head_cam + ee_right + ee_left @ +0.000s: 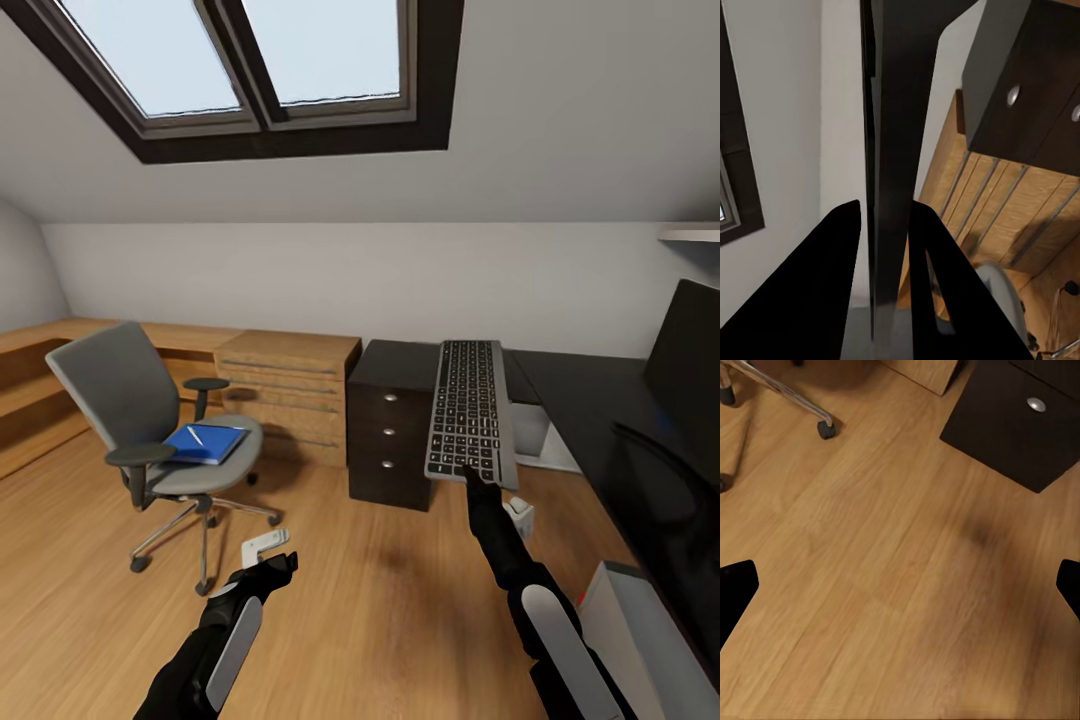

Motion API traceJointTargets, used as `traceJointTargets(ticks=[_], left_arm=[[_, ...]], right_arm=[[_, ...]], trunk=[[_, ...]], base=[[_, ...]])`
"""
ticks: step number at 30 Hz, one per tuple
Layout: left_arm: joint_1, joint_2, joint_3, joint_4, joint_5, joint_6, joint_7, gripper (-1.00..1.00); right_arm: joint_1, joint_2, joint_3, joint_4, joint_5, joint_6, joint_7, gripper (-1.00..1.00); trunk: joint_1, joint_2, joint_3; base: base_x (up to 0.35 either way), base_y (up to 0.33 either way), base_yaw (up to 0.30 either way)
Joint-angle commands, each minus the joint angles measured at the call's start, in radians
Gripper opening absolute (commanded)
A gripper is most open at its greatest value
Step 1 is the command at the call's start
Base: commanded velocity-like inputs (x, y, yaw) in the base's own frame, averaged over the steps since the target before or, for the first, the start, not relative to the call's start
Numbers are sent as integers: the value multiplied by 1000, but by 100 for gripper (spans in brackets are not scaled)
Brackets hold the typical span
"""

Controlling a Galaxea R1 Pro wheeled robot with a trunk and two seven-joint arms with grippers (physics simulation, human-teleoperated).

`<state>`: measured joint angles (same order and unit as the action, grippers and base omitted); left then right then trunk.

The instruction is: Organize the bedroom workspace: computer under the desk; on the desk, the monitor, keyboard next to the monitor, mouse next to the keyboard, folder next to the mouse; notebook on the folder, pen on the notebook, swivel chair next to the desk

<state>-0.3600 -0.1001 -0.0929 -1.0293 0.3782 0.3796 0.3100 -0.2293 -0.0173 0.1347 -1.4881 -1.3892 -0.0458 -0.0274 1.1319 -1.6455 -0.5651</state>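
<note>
My right gripper [470, 476] is shut on the near edge of the keyboard [471, 408] and holds it upright in the air in front of the desk [585, 395]. In the right wrist view the keyboard [889, 142] runs edge-on between the fingers [832, 285]. The monitor [690, 365] stands on the desk at the right. Below the desk's near edge is the pale computer [640, 625]. At the left, the swivel chair [125, 390] carries the blue folder [207, 444] with the pen [195, 435] on it. My left gripper [275, 567] hangs open over the floor. Notebook and mouse are out of view.
The desk's black drawer unit [390, 425] stands to the right of the chair, with a light-wood drawer chest [290, 390] and a low wooden ledge behind along the wall. The chair's castor [826, 430] is close to the left gripper [904, 585]. Skylights are overhead.
</note>
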Motion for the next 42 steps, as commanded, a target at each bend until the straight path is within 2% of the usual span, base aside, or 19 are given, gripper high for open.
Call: traceJointTargets(ticks=[1,9,18,25,37,42], left_arm=[[-1,0,-2,-2,10,2,9,100],[-1,-3,-4,-12,9,-10,11,100],[-1,-4,-4,-12,10,-10,11,100],[-1,-4,-4,-12,10,-10,10,100],[-1,-3,-4,-12,10,-8,9,100],[-1,-3,-4,-12,10,-10,9,100]], right_arm=[[-1,-1,2,-2,-10,-5,-1,-100],[-1,-1,2,-1,-8,-5,-4,-100],[-1,-1,4,-1,-8,-5,-5,-100],[-1,0,28,1,-7,-2,-9,-100],[-1,0,21,-2,-9,-5,-6,-100],[-1,-1,20,-3,-8,-5,-5,-100]], trunk=[[0,-1,-1],[0,-1,-1],[0,-1,-1],[0,-1,-1],[0,-1,-1],[0,-1,-1]], base=[[294,0,0],[206,-4,0],[228,-139,0],[280,-68,0],[22,-10,0],[121,150,0]])
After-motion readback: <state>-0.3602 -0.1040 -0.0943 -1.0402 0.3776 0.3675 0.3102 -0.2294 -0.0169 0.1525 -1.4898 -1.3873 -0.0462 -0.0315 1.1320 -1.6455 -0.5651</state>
